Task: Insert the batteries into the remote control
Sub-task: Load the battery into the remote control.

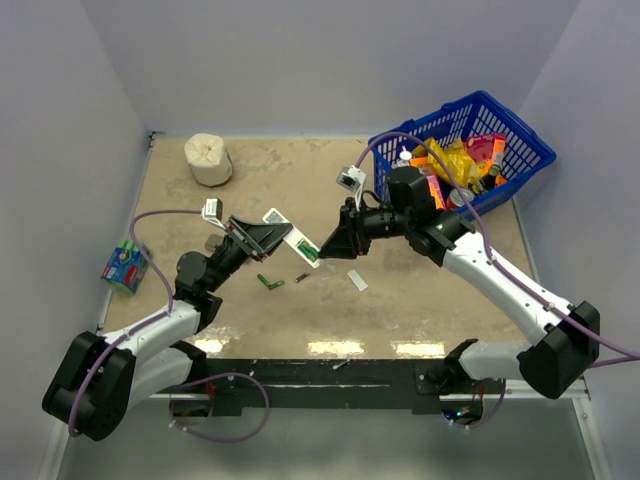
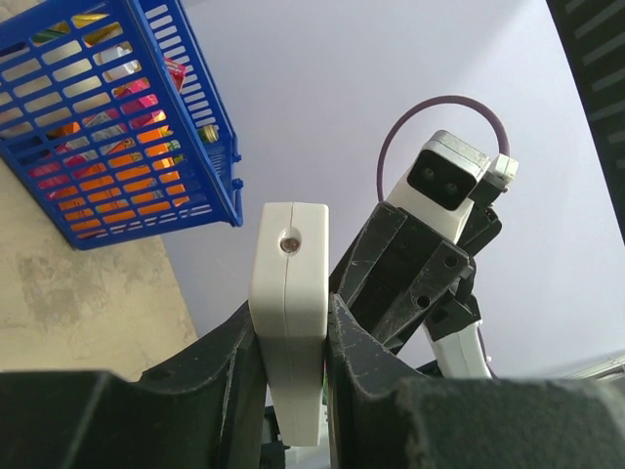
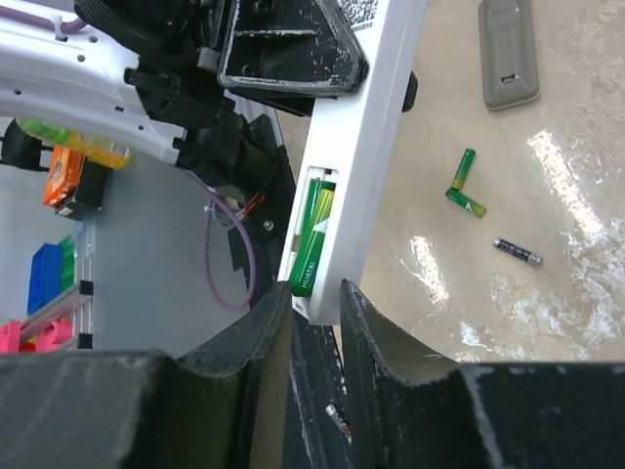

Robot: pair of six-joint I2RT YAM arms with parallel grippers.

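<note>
**Left gripper** (image 1: 278,236): clamped on the remote control (image 1: 300,243), which is held above the table (image 1: 430,310) near its middle. In the left wrist view, fingers (image 2: 363,357) pressed flat against both broad faces of the white body, no gap on either side.

**Remote control:** tilted, with the free end pointing toward 4 o'clock in the top view. Battery bay uncovered and facing the right wrist camera. Two green batteries (image 3: 312,234) lying lengthwise side by side in the bay, at the end nearest the right arm.

**Right gripper** (image 1: 330,247): positioned at that free end, on its 3 o'clock side. In the right wrist view, fingers (image 3: 259,357) set close on either side of the bay end, one tip beside the green batteries, the other at the opposite edge of the body. Pressing or merely flanking: cannot tell.

**Loose batteries** (image 3: 463,168): two green ones on the table, ends meeting in a V. One dark battery (image 3: 518,252) just beside them, not touching. All at 6 o'clock of the remote control in the top view.

**Back cover** (image 3: 508,49): flat on the table, at 4 o'clock of the remote control.

**Surroundings:**
- blue basket (image 1: 520,150) at 2 o'clock of the table
- white roll (image 1: 208,158) at 11 o'clock
- wrapped pack of green cells (image 1: 122,265) at 9 o'clock
</note>
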